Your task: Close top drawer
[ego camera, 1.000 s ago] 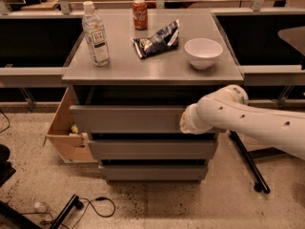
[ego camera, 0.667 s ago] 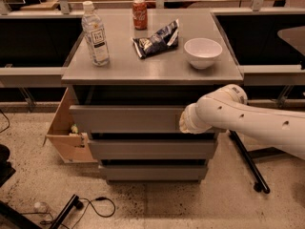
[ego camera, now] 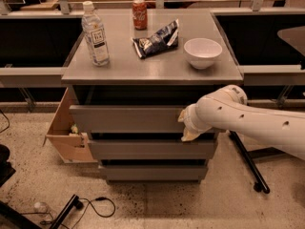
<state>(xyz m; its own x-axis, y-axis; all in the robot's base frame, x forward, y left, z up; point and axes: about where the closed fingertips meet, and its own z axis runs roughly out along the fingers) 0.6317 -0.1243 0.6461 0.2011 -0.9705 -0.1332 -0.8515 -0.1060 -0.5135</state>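
Nothing legible: the water bottle [ego camera: 95, 35] by the desk's left edge, the red can [ego camera: 139, 14] at its back edge and the snack bag [ego camera: 157, 39] mid-desk carry print that cannot be made out. The gripper [ego camera: 185, 127] sits at the front of the top drawer [ego camera: 126, 119] – under the desk's front edge, toward the right corner

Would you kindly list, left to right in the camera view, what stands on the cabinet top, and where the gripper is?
Water bottle, soda can, snack bag, white bowl; the gripper is below, at the right end of the top drawer.

The cream-coloured gripper [ego camera: 187, 126] is at the top drawer [ego camera: 124, 119] front. Behind it comes the arm [ego camera: 257, 123], thick, white and round, with a rounded joint and small dark holes.
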